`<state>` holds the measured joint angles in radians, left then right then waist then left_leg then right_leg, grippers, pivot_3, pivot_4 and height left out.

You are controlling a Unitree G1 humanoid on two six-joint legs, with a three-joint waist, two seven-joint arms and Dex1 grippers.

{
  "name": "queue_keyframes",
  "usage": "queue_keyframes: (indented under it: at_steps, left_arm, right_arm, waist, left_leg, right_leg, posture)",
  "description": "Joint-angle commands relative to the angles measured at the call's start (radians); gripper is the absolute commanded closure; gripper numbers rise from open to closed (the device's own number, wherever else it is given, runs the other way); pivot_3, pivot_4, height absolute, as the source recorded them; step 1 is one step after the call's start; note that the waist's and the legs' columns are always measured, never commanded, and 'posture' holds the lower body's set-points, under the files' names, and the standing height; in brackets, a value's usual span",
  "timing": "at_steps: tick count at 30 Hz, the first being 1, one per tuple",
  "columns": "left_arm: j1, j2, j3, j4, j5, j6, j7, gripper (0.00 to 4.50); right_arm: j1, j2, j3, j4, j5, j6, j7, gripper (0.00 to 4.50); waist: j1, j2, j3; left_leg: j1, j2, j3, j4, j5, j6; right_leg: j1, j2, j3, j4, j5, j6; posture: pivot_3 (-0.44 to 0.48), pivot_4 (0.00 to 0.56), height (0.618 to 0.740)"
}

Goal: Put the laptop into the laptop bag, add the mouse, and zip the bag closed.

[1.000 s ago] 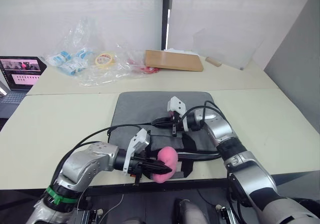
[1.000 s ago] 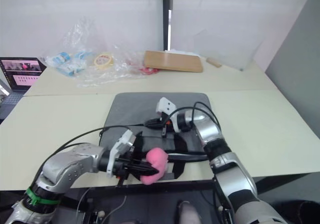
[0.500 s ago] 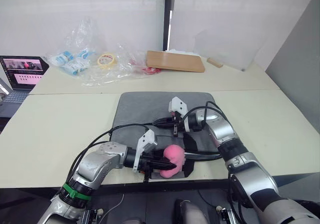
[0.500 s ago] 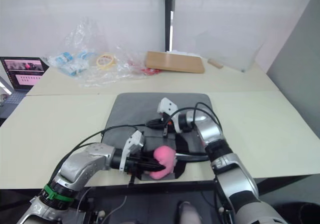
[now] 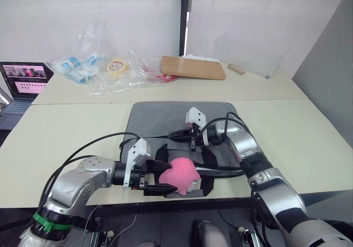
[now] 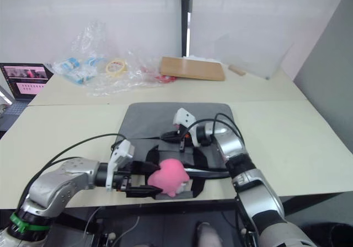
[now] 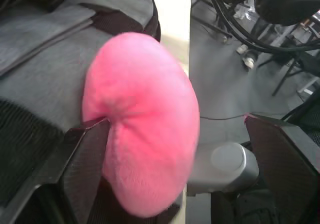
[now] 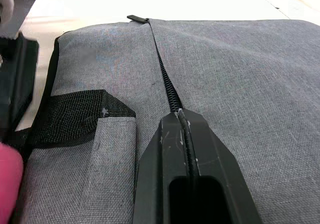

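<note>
The grey laptop bag (image 5: pixel 160 117) lies flat in the middle of the table, its black zipper (image 8: pixel 162 69) running along the top face. My right gripper (image 8: pixel 179 115) is shut on the zipper pull, and the zipper track runs on from its tips. A fluffy pink ball (image 5: pixel 179 175) rests on the bag's near edge, beside a black strap handle (image 8: pixel 80 119). My left gripper (image 5: pixel 164 181) stands open around the ball, one finger (image 7: pixel 85 169) touching its side and the other well apart. The mouse is out of view.
A small dark laptop with a lit screen (image 5: pixel 22 79) sits at the far left edge. Along the back lie crumpled plastic bags (image 5: pixel 91 65), a tape roll (image 5: pixel 115 66) and a brown board (image 5: pixel 193 66). The table's front edge runs just under the ball.
My left gripper was shut on the pink ball and has opened wide, drawing back to the left. The ball now lies loose on the bag's near edge. The right gripper has not moved.
</note>
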<state>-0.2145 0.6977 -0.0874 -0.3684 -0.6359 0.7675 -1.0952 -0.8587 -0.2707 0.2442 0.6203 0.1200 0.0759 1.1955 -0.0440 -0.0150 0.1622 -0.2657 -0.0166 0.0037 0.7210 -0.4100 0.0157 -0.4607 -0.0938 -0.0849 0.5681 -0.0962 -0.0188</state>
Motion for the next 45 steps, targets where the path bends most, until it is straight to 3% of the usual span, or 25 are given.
queue_keyframes:
  at_steps: [1, 5, 14, 20, 24, 28, 33, 34, 42, 45]
  left_arm:
    - [0.039, 0.015, 0.062, -0.054, -0.053, 0.013, 0.02, 0.02]
    - [0.086, 0.026, 0.117, -0.076, -0.077, 0.016, 0.048, 0.02]
    - [0.257, 0.132, 0.361, -0.111, -0.154, -0.003, 0.024, 0.02]
    - [0.275, 0.148, 0.488, -0.056, -0.168, -0.034, 0.03, 0.02]
    - [0.236, 0.158, 0.527, -0.033, -0.166, -0.055, 0.04, 0.0]
    - [0.177, 0.167, 0.527, 0.002, -0.166, -0.066, 0.035, 0.0]
    - [0.008, 0.187, 0.428, 0.129, -0.104, -0.113, -0.006, 1.47]
    - [-0.023, 0.182, 0.404, 0.153, -0.091, -0.128, -0.013, 1.8]
    - [-0.341, 0.056, 0.155, 0.388, 0.042, -0.255, -0.11, 4.48]
    - [-0.45, -0.019, 0.072, 0.495, 0.102, -0.321, -0.161, 4.48]
  right_arm:
    - [0.002, 0.002, 0.007, 0.049, -0.029, 0.001, -0.015, 4.5]
    - [-0.005, 0.006, 0.006, 0.066, -0.029, -0.008, -0.014, 4.5]
    - [-0.025, 0.054, -0.085, 0.003, 0.098, -0.005, 0.032, 4.5]
    - [0.007, 0.039, -0.146, -0.254, 0.238, 0.182, 0.044, 4.5]
    - [0.06, -0.061, -0.186, -0.476, 0.32, 0.314, 0.038, 3.3]
    - [0.11, -0.187, -0.242, -0.581, 0.354, 0.365, 0.037, 1.89]
    - [0.236, -0.443, -0.354, -0.676, 0.389, 0.405, 0.108, 0.18]
    - [0.261, -0.468, -0.368, -0.69, 0.401, 0.411, 0.109, 0.0]
    - [0.542, -0.625, -0.532, -0.841, 0.439, 0.418, 0.092, 0.0]
    - [0.598, -0.636, -0.562, -0.932, 0.485, 0.461, 0.056, 0.0]
  waist:
    - [-0.001, 0.0, 0.0]
    - [-0.002, 0.0, 0.0]
    - [-0.004, 0.002, 0.001]
    - [-0.002, 0.005, 0.003]
    - [0.001, 0.007, 0.004]
    - [0.0, 0.008, 0.005]
    - [0.018, 0.009, 0.006]
    - [0.021, 0.009, 0.006]
    - [0.04, 0.008, 0.006]
    - [0.051, 0.008, 0.006]
  left_leg:
    - [0.0, 0.0, 0.0, 0.0, 0.0, 0.0]
    - [0.0, 0.0, 0.0, -0.001, 0.0, -0.001]
    - [0.0, 0.001, 0.0, -0.006, 0.002, -0.003]
    - [-0.01, 0.001, 0.001, -0.007, 0.002, -0.005]
    - [-0.015, -0.001, -0.001, -0.007, 0.003, -0.006]
    - [-0.015, -0.001, 0.0, -0.007, 0.003, -0.007]
    - [-0.016, -0.001, 0.0, -0.007, 0.004, -0.007]
    - [-0.018, -0.001, 0.001, -0.007, 0.004, -0.007]
    - [-0.017, -0.001, 0.003, -0.004, 0.002, -0.002]
    - [-0.018, -0.002, 0.004, 0.001, 0.0, 0.001]
  right_leg:
    - [0.0, 0.0, 0.0, 0.0, 0.0, 0.0]
    - [0.0, 0.0, 0.0, 0.0, 0.0, 0.0]
    - [-0.001, 0.002, 0.0, -0.003, 0.0, 0.0]
    - [-0.017, 0.001, -0.008, -0.006, 0.0, -0.002]
    - [-0.018, -0.002, -0.017, -0.008, -0.001, -0.003]
    - [-0.016, -0.002, -0.016, -0.008, -0.001, -0.003]
    - [-0.014, -0.002, -0.016, -0.008, -0.001, -0.003]
    - [-0.012, -0.002, -0.015, -0.008, -0.001, -0.003]
    - [-0.009, -0.002, -0.011, -0.008, 0.001, 0.0]
    - [-0.007, -0.002, -0.011, -0.008, 0.002, 0.001]
  posture:
    - [0.0, 0.15, 0.74]
    - [0.0, 0.15, 0.74]
    - [0.0, 0.15, 0.74]
    - [0.0, 0.15, 0.74]
    - [0.0, 0.15, 0.74]
    - [0.0, 0.15, 0.74]
    - [0.0, 0.15, 0.74]
    - [0.0, 0.15, 0.74]
    - [0.0, 0.15, 0.74]
    - [0.0, 0.15, 0.74]
